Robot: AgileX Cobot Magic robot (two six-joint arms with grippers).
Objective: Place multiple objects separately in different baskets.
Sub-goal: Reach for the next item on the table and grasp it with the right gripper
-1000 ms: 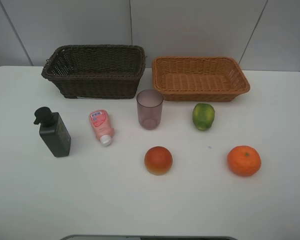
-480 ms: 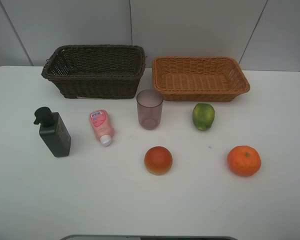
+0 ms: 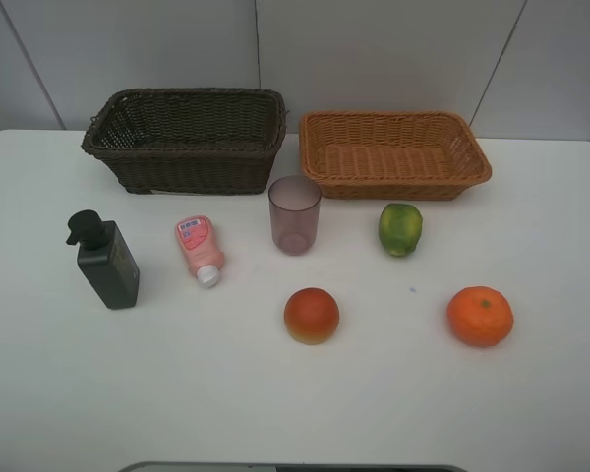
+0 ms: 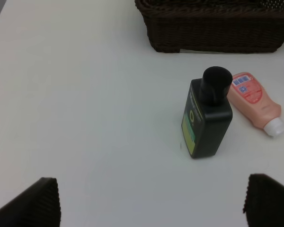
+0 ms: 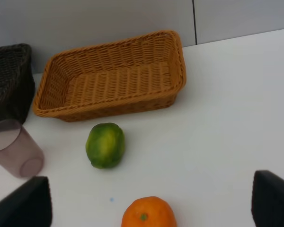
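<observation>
**Nothing changed from a second ago, all six items out on the table**

No difference can be spotted against the earlier overhead shots: every item is found in exactly the same spot, and no arm is seen from above in any of them

The dark basket [image 3: 197, 172] and the tan basket [image 3: 393, 187] are parked side by side at the back of the table [image 3: 177, 393], close together but whether they touch can't be told. All the items are laid out in front of them, none inside a basket:

- the bottle [image 3: 106, 264] is stood upright at far left, well apart from the dark basket
- the tube [image 3: 199, 248] is laid flat just right of it, cap pointed toward the front edge
- the cup [image 3: 294, 216] is stood upright, mouth up, in front of the gap between the baskets
- the green fruit [image 3: 400, 229] is set near the tan basket's front wall
- the peach [image 3: 312, 315] is placed further forward, about mid-table
- the tangerine [image 3: 480, 316] is off to its right

The left gripper [image 4: 151, 189] is held wide apart above the table with nothing gripped, the bottle and tube in front of it. The right gripper [image 5: 149, 189] is spread too, nothing gripped, with the tangerine lying on the table below and ahead of it
</observation>
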